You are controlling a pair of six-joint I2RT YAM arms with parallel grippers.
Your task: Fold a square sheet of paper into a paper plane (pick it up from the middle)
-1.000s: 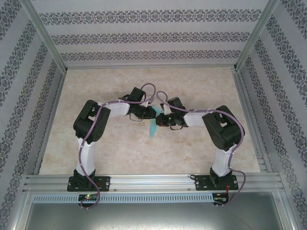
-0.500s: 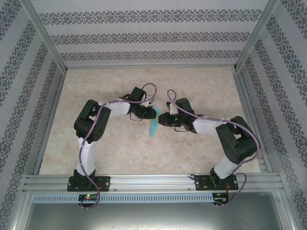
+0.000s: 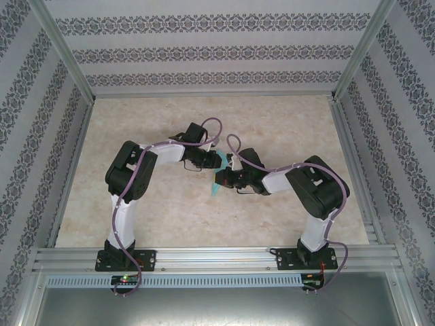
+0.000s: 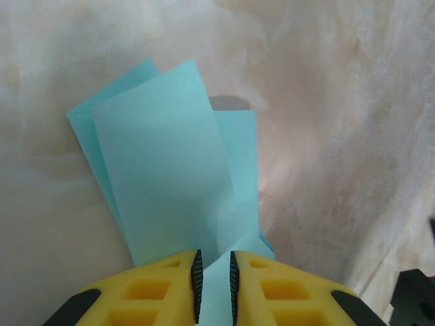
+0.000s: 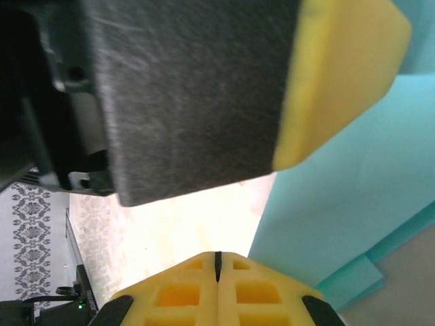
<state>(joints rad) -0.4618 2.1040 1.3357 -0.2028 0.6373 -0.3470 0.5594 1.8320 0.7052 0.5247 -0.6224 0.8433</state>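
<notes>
Over mid-bench (image 3: 285, 122), the left pincer (image 4: 213, 272) rests on one end of the folded teal paper (image 4: 170, 170), its length trailing toward the near edge, while the right pincer (image 5: 217, 261), pressed together and empty, sits just beside it.

sheet of paper (image 4: 170, 176): teal-blue | desk (image 3: 285, 122): beige marbled | walls (image 3: 211, 54): grey floral stripes | left pincer (image 4: 215, 272): yellow | cables (image 3: 234, 144): purple
</notes>
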